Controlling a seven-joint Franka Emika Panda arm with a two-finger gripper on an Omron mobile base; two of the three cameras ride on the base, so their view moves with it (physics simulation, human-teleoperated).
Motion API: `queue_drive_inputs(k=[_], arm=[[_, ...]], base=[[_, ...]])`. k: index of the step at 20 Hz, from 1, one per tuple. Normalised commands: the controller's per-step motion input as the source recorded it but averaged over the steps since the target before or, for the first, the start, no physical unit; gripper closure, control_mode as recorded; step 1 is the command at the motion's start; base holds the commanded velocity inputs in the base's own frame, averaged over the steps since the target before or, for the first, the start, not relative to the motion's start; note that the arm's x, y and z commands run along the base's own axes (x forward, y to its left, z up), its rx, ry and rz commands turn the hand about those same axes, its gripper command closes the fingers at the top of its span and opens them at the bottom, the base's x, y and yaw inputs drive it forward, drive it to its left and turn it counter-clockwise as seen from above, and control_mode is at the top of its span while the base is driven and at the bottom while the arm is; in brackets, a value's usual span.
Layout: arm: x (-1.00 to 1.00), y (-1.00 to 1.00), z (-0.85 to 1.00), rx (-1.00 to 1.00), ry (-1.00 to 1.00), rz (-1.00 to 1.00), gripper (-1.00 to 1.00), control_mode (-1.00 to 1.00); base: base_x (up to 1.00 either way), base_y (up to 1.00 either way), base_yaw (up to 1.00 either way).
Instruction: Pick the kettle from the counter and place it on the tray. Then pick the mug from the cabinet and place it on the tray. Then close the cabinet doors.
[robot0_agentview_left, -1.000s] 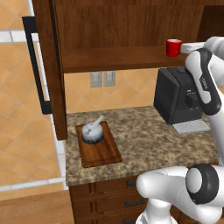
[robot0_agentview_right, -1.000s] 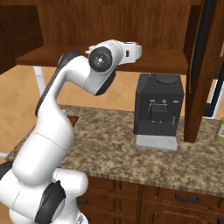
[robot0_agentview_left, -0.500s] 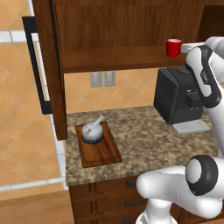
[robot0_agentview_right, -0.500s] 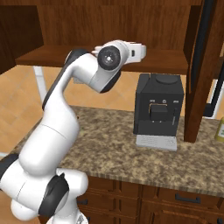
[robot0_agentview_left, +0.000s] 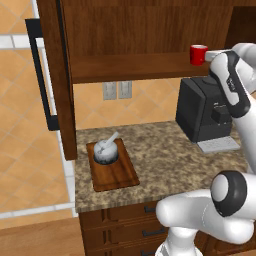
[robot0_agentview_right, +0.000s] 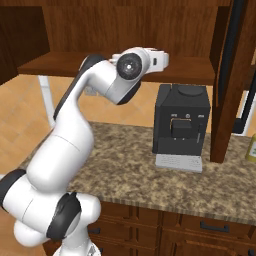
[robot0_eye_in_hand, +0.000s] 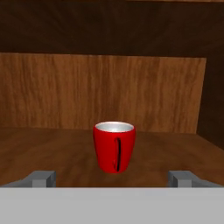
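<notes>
Hand view looks straight at the red mug (robot0_eye_in_hand: 114, 147), upright on the cabinet's wooden shelf (robot0_eye_in_hand: 52, 148) ahead of the gripper (robot0_eye_in_hand: 113, 178), centred between its two fingertips (robot0_eye_in_hand: 41, 178) and clear of both; the mug's handle faces the camera. The jaws are spread wide with nothing between them. Left base view shows the mug (robot0_agentview_left: 198, 54) at the right end of the shelf, just beside the hand. Far below the jaws, the kettle (robot0_agentview_left: 106, 150) sits on the tray (robot0_agentview_left: 112, 170) on the granite counter (robot0_agentview_left: 160, 160), left of the black coffee machine (robot0_agentview_left: 202, 116). The cabinet door (robot0_agentview_left: 52, 80) stands open.
</notes>
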Motion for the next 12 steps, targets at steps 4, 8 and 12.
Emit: queue_drive_inputs(k=[4,8,12], arm=[[0.21,-0.07,-0.01,0.0,0.0,0.01,-1.0,-1.0],[0.22,-0.03,-0.01,0.0,0.0,0.0,-1.0,-1.0],[0.23,0.0,-0.04,0.0,0.0,0.0,-1.0,-1.0]], base=[[0.0,0.0,0.0],[0.0,0.0,0.0],[0.0,0.0,0.0]])
